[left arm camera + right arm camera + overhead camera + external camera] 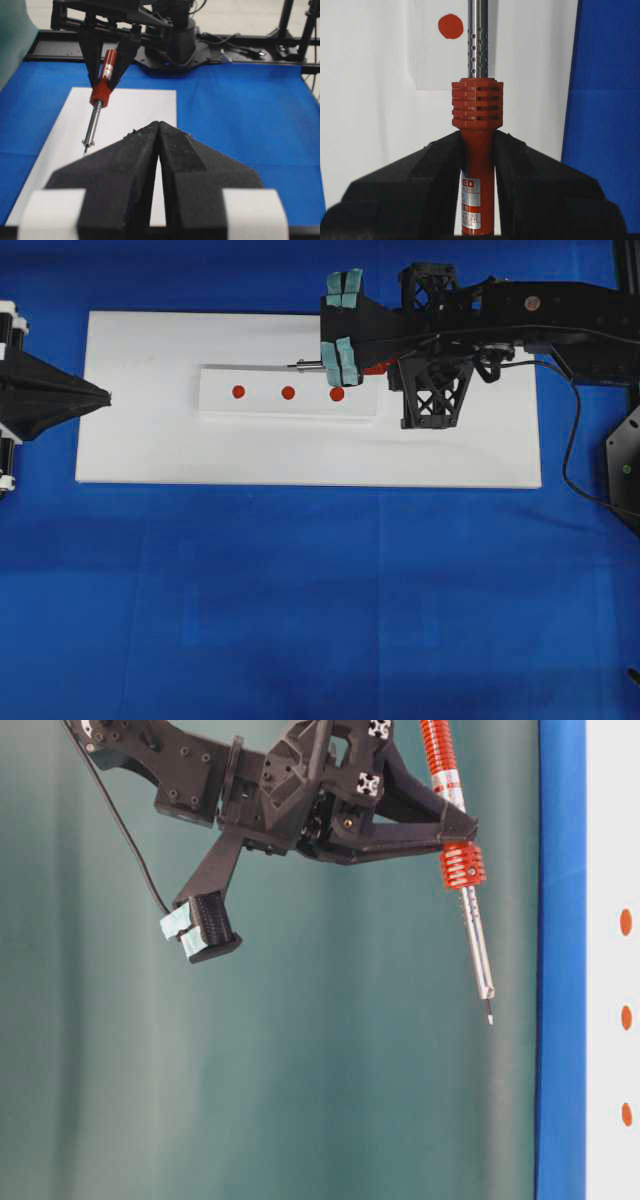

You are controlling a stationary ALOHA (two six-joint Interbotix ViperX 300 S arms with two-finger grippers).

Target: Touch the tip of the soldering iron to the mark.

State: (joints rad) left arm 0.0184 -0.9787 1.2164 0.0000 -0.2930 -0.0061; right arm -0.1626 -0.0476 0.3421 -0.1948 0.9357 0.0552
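The soldering iron (477, 165) sits clamped by its red handle in our right claw (478, 160), above the white board (150, 440). Its tip (490, 1018) hangs clear, so we should descend slowly toward a red mark (337, 394), keeping the shaft steady.

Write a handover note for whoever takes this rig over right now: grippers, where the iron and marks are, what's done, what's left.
Right gripper: shut on the soldering iron, clamped on the red handle below the ribbed collar.
Left gripper: shut, empty, parked at the left end of the white board.
The tip hangs in the air, off the surface, as the table-level view shows.
Three red marks sit in a row on the white strip: left, middle, right. From overhead the shaft lies above the right one.
Done: iron picked up and carried over the strip.
Left: lower the tip onto the mark.
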